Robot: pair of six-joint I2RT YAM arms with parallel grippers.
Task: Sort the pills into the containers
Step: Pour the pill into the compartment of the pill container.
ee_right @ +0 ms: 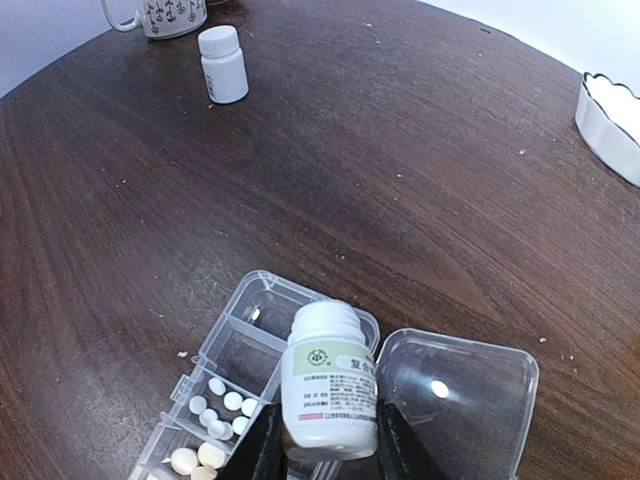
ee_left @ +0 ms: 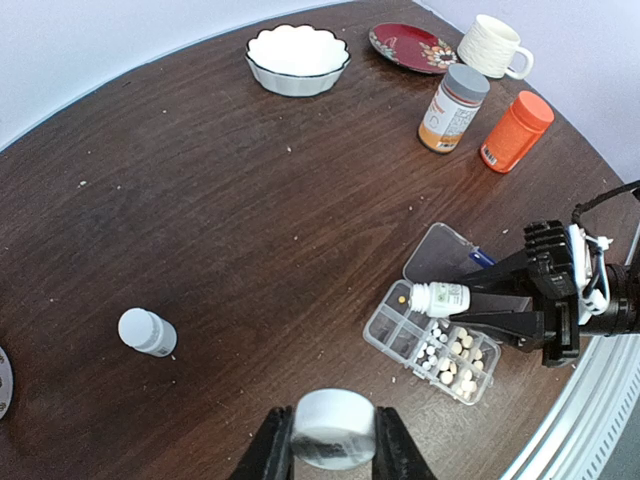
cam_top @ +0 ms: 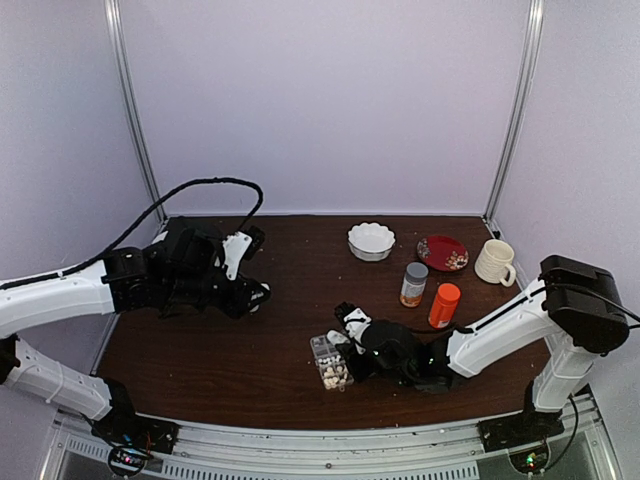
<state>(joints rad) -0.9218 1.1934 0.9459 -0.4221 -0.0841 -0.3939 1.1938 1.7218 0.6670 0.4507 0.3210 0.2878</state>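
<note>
The clear organiser box lies open near the table's front, its hinged lid flat beside it. Cream-white pills fill several cells; they also show in the right wrist view and the top view. One orange pill lies in a corner cell. My right gripper is shut on a small uncapped white bottle, tipped with its mouth over the box's end cells. My left gripper is shut on a round white cap, held above bare table left of the box.
A second small white bottle stands capped to the left. At the back right are a white scalloped bowl, a red plate, a cream mug, a grey-capped bottle and an orange bottle.
</note>
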